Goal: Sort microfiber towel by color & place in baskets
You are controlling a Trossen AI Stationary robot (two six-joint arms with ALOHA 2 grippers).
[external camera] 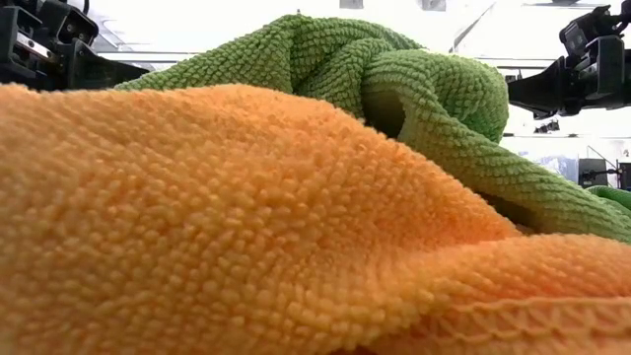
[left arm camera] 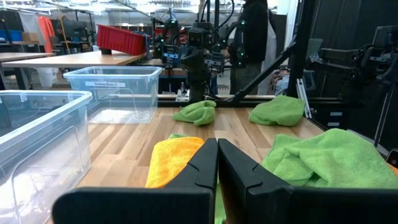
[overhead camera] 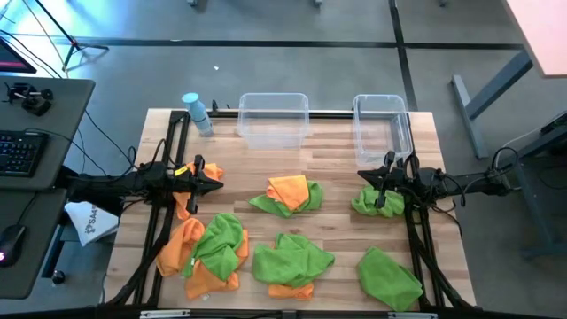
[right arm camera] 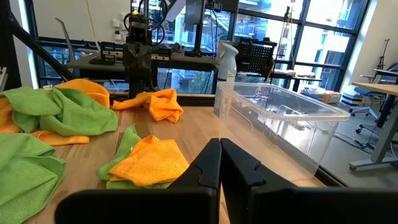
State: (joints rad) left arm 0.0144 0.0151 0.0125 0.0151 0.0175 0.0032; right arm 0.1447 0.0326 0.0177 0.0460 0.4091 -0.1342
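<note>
Both empty baskets, the wider basket (overhead camera: 273,118) and narrower basket (overhead camera: 383,126), are waiting along the surface's far edge while the left gripper (overhead camera: 213,183) and right gripper (overhead camera: 379,202), jaws together, are hovering over edge-side orange towel (overhead camera: 188,188) and green towel (overhead camera: 376,200), likely lining up picks.

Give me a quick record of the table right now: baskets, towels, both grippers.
baskets: wider basket and narrower basket at the table's far edge, no towels inside
towels: orange and green, scattered loose across the table
left gripper: fingers shut, over an orange towel at the left side
right gripper: fingers shut, over a green towel near the narrower basket
other: spray bottle left of the wider basket
</note>
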